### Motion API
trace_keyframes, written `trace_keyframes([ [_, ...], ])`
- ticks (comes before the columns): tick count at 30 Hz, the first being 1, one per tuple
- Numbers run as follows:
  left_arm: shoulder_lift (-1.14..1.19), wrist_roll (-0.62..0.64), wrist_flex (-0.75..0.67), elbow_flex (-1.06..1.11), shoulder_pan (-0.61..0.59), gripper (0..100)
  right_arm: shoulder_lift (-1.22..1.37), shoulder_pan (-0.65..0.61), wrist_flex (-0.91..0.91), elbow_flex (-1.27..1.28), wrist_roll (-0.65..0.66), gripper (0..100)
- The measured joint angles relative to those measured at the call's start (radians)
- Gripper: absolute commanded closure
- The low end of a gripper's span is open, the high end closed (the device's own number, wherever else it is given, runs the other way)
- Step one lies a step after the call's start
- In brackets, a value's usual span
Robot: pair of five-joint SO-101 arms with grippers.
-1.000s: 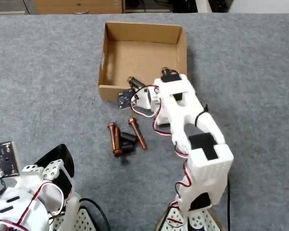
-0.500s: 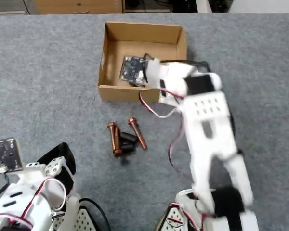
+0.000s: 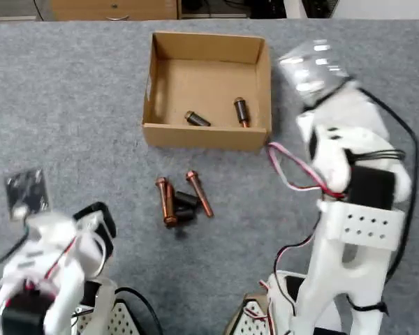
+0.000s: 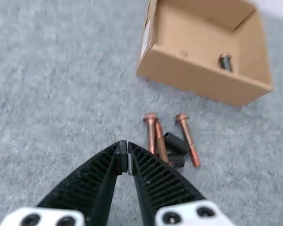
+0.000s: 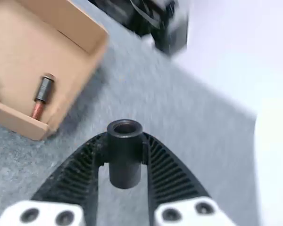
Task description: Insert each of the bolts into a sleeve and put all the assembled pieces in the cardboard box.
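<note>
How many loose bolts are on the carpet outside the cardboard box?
3. The first bolt and second bolt lie side by side; the third bolt lies across the black sleeves from them. None appears hidden.

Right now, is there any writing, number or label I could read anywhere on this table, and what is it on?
Nothing here can be read.
Box: a pale label on one side wall and a small mark on the front wall, both too small to read.
Bolts and sleeves: no print visible.
</note>
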Motion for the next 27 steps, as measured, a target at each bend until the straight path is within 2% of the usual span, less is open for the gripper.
trace_keyframes([
  [4, 0.224, 0.011, -0.023, -0.098, 0.049, 98, -0.008, 0.075, 0.003, 0.011, -0.112, 99.8],
  [7, 0.385, 0.069, -0.026, -0.19, 0.13, 98, -0.046, 0.1, 0.041, 0.023, -0.166, 99.8],
  [14, 0.755, 0.175, -0.137, -0.276, 0.318, 98, -0.226, 0.129, 0.055, 0.222, -0.195, 99.8],
  [21, 1.059, 0.184, -0.242, -0.281, 0.35, 98, -0.499, 0.157, -0.106, 0.545, -0.195, 99.8],
  [27, 1.203, 0.115, -0.311, -0.281, 0.339, 98, -0.635, 0.176, -0.186, 0.764, -0.195, 99.8],
])
